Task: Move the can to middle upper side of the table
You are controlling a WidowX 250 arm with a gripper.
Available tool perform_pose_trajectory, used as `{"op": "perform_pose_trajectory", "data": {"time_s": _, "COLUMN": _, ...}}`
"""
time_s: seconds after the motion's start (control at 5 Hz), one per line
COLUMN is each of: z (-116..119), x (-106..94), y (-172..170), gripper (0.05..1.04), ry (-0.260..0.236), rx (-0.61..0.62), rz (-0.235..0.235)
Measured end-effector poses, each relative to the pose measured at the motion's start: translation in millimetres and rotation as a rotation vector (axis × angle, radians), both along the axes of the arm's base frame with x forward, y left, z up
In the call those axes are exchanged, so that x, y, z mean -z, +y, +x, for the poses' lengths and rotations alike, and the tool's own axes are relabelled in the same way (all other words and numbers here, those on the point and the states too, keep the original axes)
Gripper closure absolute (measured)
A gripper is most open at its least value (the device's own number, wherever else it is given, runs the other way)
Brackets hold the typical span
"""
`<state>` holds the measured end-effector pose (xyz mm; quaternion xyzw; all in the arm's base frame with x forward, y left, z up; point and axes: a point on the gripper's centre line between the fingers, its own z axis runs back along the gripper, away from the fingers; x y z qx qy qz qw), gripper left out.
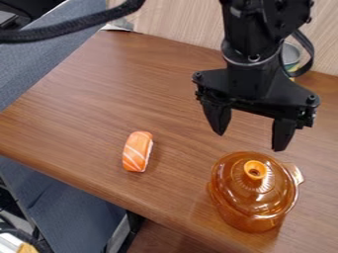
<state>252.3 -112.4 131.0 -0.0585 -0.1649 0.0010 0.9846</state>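
Tool (249, 142) is wide open. Overshooting the reach could easily shove the can (290, 54) into the wall (178, 24) by the table's (86, 99) far edge, imo.

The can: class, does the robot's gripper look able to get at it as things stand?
Probably yes, after backing up: the gripper is open and empty, but the can stands behind it near the wood-grained panel, perhaps leaving little room.
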Motion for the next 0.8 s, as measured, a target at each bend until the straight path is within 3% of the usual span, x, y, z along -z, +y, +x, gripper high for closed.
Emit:
{"op": "perform_pose_trajectory", "data": {"time_s": 0.2, "z": -1.2, "x": 6.5, "y": -0.1, "gripper": 0.083, "ry": 0.024, "rx": -0.002, "rz": 0.007}}
{"op": "perform_pose_trajectory", "data": {"time_s": 0.6, "z": 37.5, "x": -2.5, "y": -23.6, "gripper": 0.083, "ry": 0.02, "rx": 0.007, "rz": -0.043}}
{"op": "perform_pose_trajectory", "data": {"time_s": 0.8, "z": 63.4, "x": 1.8, "y": -29.0, "gripper": 0.083, "ry": 0.008, "rx": 0.011, "rz": -0.039}}
